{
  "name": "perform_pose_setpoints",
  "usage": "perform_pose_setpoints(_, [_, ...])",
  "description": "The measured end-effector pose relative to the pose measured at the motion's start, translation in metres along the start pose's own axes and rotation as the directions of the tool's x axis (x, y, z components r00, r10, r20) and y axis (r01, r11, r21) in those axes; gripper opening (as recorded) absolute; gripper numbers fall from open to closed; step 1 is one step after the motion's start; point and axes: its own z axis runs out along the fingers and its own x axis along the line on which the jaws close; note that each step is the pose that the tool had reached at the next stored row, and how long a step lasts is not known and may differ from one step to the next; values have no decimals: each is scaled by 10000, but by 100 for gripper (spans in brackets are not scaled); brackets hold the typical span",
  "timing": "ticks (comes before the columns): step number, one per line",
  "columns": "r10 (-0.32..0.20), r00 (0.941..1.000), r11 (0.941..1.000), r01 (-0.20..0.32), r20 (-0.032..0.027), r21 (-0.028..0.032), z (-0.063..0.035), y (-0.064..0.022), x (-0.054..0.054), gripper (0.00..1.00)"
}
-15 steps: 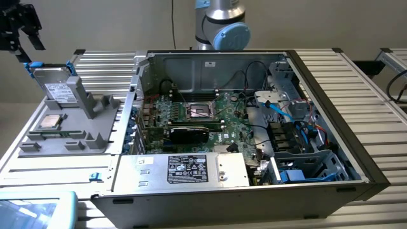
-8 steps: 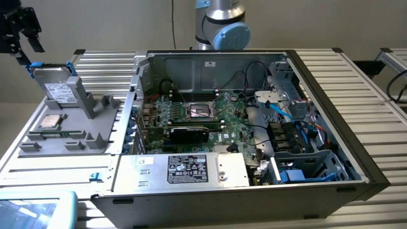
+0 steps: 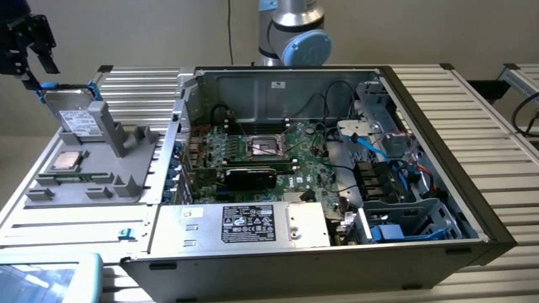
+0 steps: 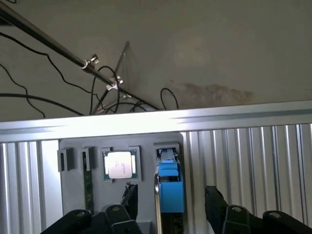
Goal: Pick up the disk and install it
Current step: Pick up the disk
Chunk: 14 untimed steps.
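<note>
Disk [image 3: 76, 117] stands on edge in a slot at the far end of the grey holder [image 3: 126, 183], which sits on the ribbed metal table [image 3: 488, 113] at the exterior view's left, just beside the open computer case [image 3: 471, 208]. The disk's white label faces the near side and its bright blue frame shows at the top corners. My end effector [image 3: 37, 68] hangs just above the disk's top edge, at the far left of the exterior view. In the wrist view my end effector [image 4: 171, 197] is spread wide: its black fingers [image 4: 129, 195] stand on either side of the disk [image 4: 169, 183], seen edge-on with its blue frame toward the camera, and a clear gap shows on both sides, so I grip nothing. The square silver CPU chip [image 3: 67, 162] lies flat in the holder nearer than the disk; in the wrist view the chip [image 4: 120, 165] sits in its pocket just beside the disk. Inside the case lie the motherboard [image 3: 269, 158] and, at the near side, a silver box with a black label [image 3: 252, 224].
</note>
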Motion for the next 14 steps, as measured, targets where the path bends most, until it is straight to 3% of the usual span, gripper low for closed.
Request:
perform_pose_setpoints(3, [1,10000,10000,-1,0,2,1,1,0,66])
perform_pose_setpoints(5, [3,10000,10000,-3,-12,41,20,10,-4,66])
perform_pose_setpoints(11, [-20,9998,9999,23,-189,109,75,33,-11,66])
perform_pose_setpoints(14, [-28,9998,9999,31,-211,121,122,32,-13,66])
